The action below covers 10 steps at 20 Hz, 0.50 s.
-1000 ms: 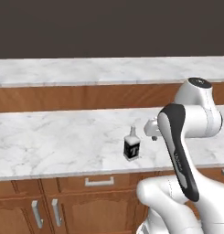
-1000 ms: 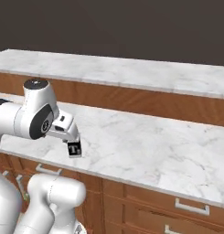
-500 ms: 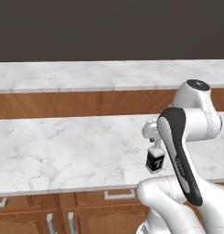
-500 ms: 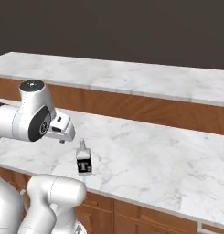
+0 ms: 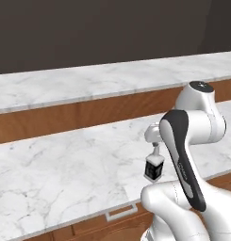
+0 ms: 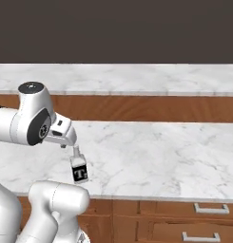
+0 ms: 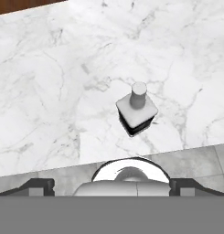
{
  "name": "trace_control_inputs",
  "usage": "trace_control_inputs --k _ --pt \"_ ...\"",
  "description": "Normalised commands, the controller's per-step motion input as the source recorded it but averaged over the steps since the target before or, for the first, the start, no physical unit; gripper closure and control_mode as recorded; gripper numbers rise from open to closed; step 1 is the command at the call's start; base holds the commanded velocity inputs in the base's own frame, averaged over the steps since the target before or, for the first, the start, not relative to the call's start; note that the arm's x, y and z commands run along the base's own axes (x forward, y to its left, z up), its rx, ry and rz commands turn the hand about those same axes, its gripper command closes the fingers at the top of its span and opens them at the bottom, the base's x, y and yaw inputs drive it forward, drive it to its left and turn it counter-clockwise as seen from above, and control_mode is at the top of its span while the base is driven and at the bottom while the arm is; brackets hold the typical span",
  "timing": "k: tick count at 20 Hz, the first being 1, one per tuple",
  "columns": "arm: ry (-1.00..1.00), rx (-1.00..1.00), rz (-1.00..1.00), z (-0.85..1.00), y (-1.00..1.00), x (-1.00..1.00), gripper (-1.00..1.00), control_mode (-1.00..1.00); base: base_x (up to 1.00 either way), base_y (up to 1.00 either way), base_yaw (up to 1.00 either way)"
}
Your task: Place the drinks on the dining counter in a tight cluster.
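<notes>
Now the small dark square bottle (image 7: 137, 112) stands upright on the marble bench (image 7: 49, 82), near its front edge. The jaws hang spread wide just above it, grasping nothing. I judge this the approach step; next they must descend around the bottle and clench.

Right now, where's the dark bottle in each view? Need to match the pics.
Left base view: dark bottle right of centre, near the counter's front edge, beside the arm.
Right base view: lower left, near the front edge, just under the wrist.
Hand view: centre, seen from above, upright on marble.
Shared landmark: the counter's front edge, just next to the bottle.
</notes>
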Motion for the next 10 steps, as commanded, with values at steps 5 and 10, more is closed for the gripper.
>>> trace_control_inputs --k 5,10 --pt "0.00 0.00 0.00 0.00 0.00 0.00 -1.00 1.00 -0.02 -0.38 -0.24" --pt "0.00 0.00 0.00 0.00 0.00 0.00 -1.00 1.00 0.02 -0.14 0.00"
